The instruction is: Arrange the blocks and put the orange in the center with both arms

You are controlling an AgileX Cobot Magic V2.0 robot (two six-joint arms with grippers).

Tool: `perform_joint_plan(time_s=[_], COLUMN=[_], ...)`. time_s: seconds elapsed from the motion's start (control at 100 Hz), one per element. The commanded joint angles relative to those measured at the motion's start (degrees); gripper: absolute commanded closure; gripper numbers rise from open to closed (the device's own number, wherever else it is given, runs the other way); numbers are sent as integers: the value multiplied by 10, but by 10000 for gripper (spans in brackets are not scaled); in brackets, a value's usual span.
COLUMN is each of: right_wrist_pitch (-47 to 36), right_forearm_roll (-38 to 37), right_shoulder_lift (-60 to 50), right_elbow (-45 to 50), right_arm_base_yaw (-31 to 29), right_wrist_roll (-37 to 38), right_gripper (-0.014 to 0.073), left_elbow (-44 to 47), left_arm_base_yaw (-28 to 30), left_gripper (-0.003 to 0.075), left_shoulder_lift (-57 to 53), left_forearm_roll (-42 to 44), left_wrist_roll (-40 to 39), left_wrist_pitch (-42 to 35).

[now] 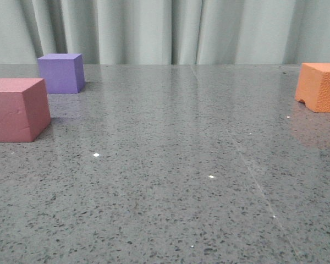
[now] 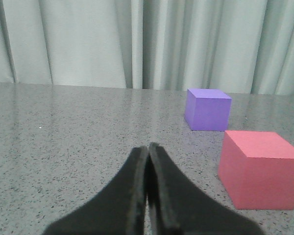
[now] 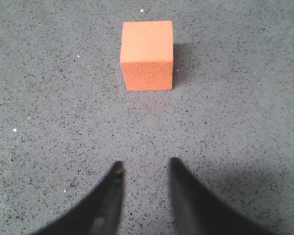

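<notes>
Right now the orange cube (image 1: pixel 320 87) sits alone at the far right of the counter (image 1: pixel 170 181), about 3 o'clock from the bare middle in the front view; the pink-red cube (image 1: pixel 16 109) is over at 9 o'clock, with the purple cube (image 1: pixel 61 72) just behind it at roughly 10 o'clock, near but not touching. From the right wrist view the right gripper (image 3: pixel 144 169) has its fingers apart with nothing between them, and the orange cube lies straight ahead at 12 o'clock, well clear of the tips; the left gripper (image 2: pixel 148 149) has its fingers pressed together on nothing, the pink-red and purple cubes off at 2 o'clock. The step in hand looks like the right arm's reach for the orange; doing it well probably means widening the fingers past the cube's flat sides, coming down square to them, and closing gently, since foam likely squashes and can twist loose.
</notes>
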Motion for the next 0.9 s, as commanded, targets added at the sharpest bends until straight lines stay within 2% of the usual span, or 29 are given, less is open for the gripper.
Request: perform_joint_plan(time_s=[0.0, 0.03, 0.1, 0.28, 0.67, 0.89], right_wrist_pitch=[-26, -27, -28, -34, -30, -29], right_forearm_roll=[0, 0, 0, 10, 10, 10], right_shoulder_lift=[2, 2, 2, 26, 265, 375], right_elbow=[-20, -20, -20, -46, -233, -295], right_arm_base_yaw=[-2, -2, -2, -2, -2, -2], right_wrist_roll=[-8, -8, -8, -8, -14, -25], right_gripper=[0, -78, -42, -41, -41, -41], left_elbow=[30, 30, 30, 30, 30, 30], left_arm_base_yaw=[1, 1, 1, 1, 1, 1], left_gripper=[730, 730, 730, 730, 730, 730], left_shoulder_lift=[-19, -19, -19, -19, -19, -19], left_forearm_roll=[-4, -4, -4, -4, -4, -4], left_wrist_roll=[0, 0, 0, 0, 0, 0], left_wrist_pitch=[-40, -40, -40, -40, -40, -40])
